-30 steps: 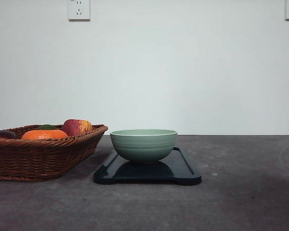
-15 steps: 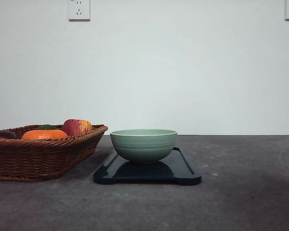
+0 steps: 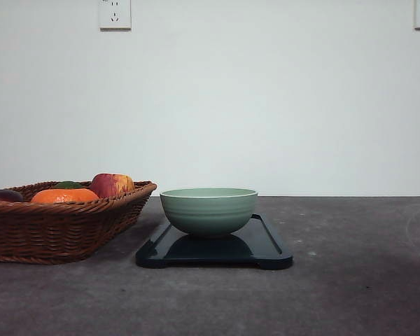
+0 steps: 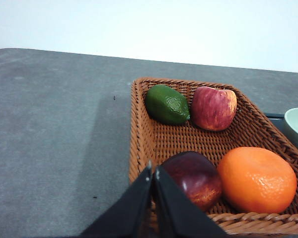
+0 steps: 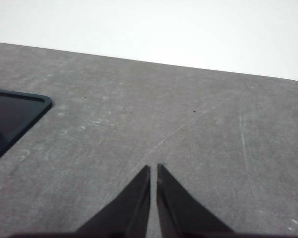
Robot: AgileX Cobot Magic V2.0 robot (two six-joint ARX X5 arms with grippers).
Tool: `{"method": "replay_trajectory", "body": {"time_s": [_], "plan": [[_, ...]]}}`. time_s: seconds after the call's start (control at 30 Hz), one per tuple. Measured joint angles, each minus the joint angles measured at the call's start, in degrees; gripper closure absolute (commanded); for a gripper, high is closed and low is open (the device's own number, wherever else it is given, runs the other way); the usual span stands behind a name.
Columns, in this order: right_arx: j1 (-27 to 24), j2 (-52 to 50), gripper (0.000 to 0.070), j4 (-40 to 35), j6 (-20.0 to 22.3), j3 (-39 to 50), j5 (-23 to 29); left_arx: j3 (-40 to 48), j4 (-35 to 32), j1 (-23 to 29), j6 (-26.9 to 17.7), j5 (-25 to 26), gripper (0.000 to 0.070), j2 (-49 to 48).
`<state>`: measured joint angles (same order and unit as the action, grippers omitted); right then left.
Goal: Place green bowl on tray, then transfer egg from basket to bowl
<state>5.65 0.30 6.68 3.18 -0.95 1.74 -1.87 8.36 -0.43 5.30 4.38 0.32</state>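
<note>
Bowl (image 3: 208, 210) sits upright on the tray (image 3: 266, 246), right of the basket (image 3: 63, 227), and across the front views it has not shifted; nothing in that view has moved in the last second. The first half of the task looks done. In the left wrist view a sliver of pale brown shows inside the bowl's rim, which may be the egg, though too little shows to be sure; no egg lies among the fruit.

The left gripper (image 4: 153, 173) is clenched, fingers pressed together on nothing, hanging over the near rim of the basket. Just beyond its tips lies a dark red fruit (image 4: 194, 178), an orange (image 4: 257, 179) beside that, a lime (image 4: 167, 104) and an apple (image 4: 213, 107) at the far wall.

The right gripper (image 5: 153, 171) is likewise pinched closed and empty, over bare table (image 5: 198, 144), the tray's corner well off to its side.

If that sliver is the egg, the job is probably finished and both arms are parked.
</note>
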Motion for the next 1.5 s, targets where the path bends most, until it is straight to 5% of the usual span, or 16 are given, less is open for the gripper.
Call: {"method": "replay_trajectory", "body": {"time_s": [1.5], "plan": [[0.02, 0.00, 0.0684, -0.02, 0.00, 0.00, 0.00, 0.00, 0.00, 0.00, 0.00, 0.00, 0.0700, 0.00]]}}
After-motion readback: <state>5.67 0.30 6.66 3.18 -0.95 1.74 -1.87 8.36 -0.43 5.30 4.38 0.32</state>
